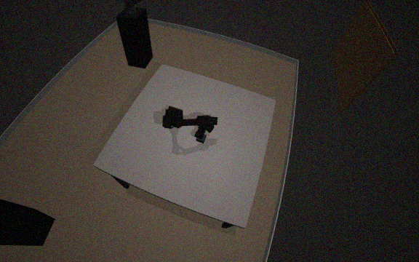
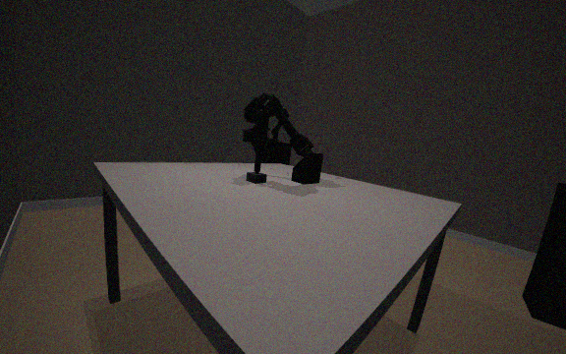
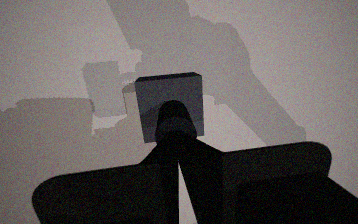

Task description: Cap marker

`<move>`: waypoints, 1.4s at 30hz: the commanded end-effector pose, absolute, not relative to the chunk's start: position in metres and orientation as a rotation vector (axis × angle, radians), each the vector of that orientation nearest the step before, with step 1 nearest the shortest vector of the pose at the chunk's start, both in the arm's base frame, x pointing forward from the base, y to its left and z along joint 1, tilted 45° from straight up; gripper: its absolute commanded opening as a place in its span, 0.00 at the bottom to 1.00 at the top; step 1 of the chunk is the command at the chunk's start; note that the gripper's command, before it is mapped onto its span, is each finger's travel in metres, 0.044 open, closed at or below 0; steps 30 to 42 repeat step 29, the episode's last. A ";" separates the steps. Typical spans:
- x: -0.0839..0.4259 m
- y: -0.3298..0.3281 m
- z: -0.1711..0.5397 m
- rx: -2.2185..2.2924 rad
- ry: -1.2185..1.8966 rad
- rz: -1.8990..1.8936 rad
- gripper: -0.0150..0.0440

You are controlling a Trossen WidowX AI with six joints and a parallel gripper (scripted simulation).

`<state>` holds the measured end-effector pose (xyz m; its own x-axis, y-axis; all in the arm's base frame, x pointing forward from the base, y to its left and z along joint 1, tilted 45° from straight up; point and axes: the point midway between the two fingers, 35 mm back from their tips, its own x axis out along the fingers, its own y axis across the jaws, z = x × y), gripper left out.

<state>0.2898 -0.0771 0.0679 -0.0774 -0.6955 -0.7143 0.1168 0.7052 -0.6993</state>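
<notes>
A dark round-topped cap point(image 3: 174, 116) is sitting atop the upright marker in the square holder block point(image 3: 169, 97), directly ahead of the gripper's point(image 3: 179, 165) closed fingertips.
</notes>
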 end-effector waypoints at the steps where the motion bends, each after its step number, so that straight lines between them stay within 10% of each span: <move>1: 0.290 -0.076 0.069 -0.497 1.507 -0.719 0.25; 14: 0.298 -0.014 0.131 -0.496 1.511 -0.715 0.25; 29: 0.298 -0.014 0.131 -0.496 1.511 -0.715 0.92; 42: 0.298 -0.014 0.131 -0.496 1.511 -0.715 0.92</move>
